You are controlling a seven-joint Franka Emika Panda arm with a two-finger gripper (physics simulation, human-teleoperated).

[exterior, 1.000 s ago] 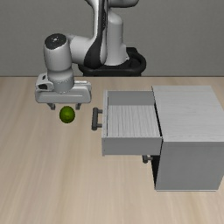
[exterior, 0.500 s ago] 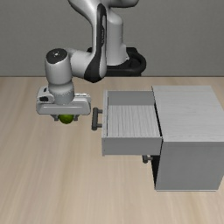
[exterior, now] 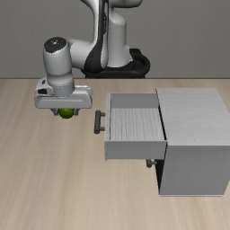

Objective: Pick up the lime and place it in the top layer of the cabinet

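The green lime [exterior: 65,113] shows just under the white hand of my gripper [exterior: 64,110], which is shut on it and holds it slightly above the wooden table. Most of the lime and the fingertips show below the hand. On the exterior view's right stands the grey cabinet [exterior: 193,135]. Its top drawer [exterior: 135,124] is pulled out toward the exterior view's left, and its dark handle [exterior: 100,121] lies a short way from the lime.
The wooden table [exterior: 54,180] spreads wide below and to the exterior view's left of the cabinet. A small lower-drawer handle [exterior: 149,163] sticks out beneath the open drawer. The robot's dark base [exterior: 135,65] sits at the back.
The gripper came down over the lime, closed on it, and has since risen a little with the lime, which has left its resting spot on the table.
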